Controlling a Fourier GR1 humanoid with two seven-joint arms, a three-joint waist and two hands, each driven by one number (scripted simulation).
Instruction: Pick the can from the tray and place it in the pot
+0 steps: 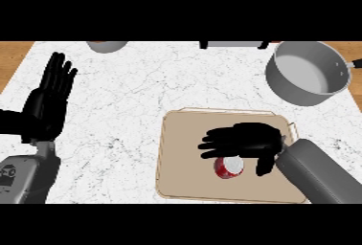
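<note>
A red can (228,168) with a white top stands on the beige tray (176,158) at the lower middle of the head view. My right hand (244,141) hovers right over the can and hides its upper edge. Its fingers are spread and point left, and its thumb (265,165) hangs down on the can's right side. The hand is open and nothing is held. The grey pot (308,72) sits at the upper right, beyond the tray, with a handle sticking out to the right. My left hand (48,98) rests open at the left edge, fingers up.
A grey round vessel (107,45) is cut off at the top left, and a dark-framed grey object (233,44) at the top middle. White marble counter (141,81) lies between tray and pot. Wood (14,52) shows at both upper corners.
</note>
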